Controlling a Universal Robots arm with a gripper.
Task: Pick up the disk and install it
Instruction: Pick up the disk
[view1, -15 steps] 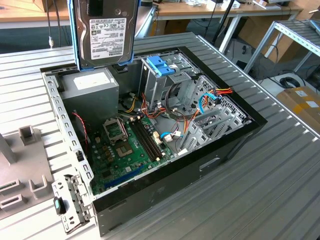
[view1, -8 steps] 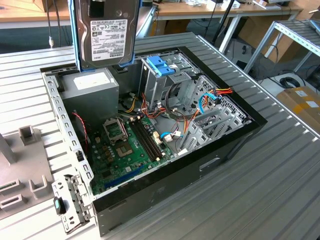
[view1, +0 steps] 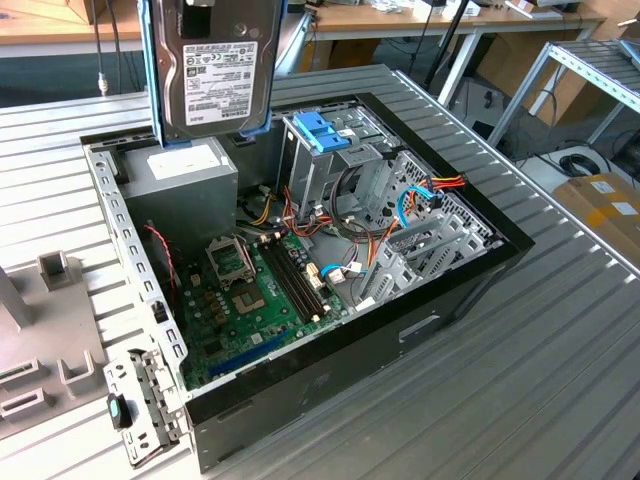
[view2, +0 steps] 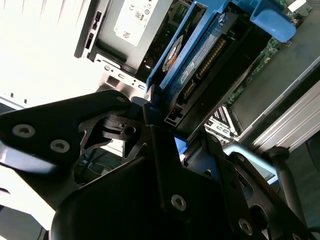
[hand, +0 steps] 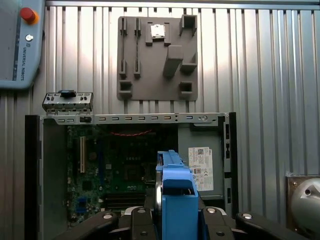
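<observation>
jaws clamped on the disk (view1: 215, 65), hanging over the open case (view1: 330, 365), any tilt and it could snag the cage (view1: 298, 165)

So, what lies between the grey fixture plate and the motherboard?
A strip of ribbed table, then the case's perforated metal wall, in the first wrist view.

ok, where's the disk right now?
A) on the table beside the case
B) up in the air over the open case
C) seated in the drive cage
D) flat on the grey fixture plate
B: in the exterior view the disk hangs upright above the open case, clear of the drive cage.
</observation>
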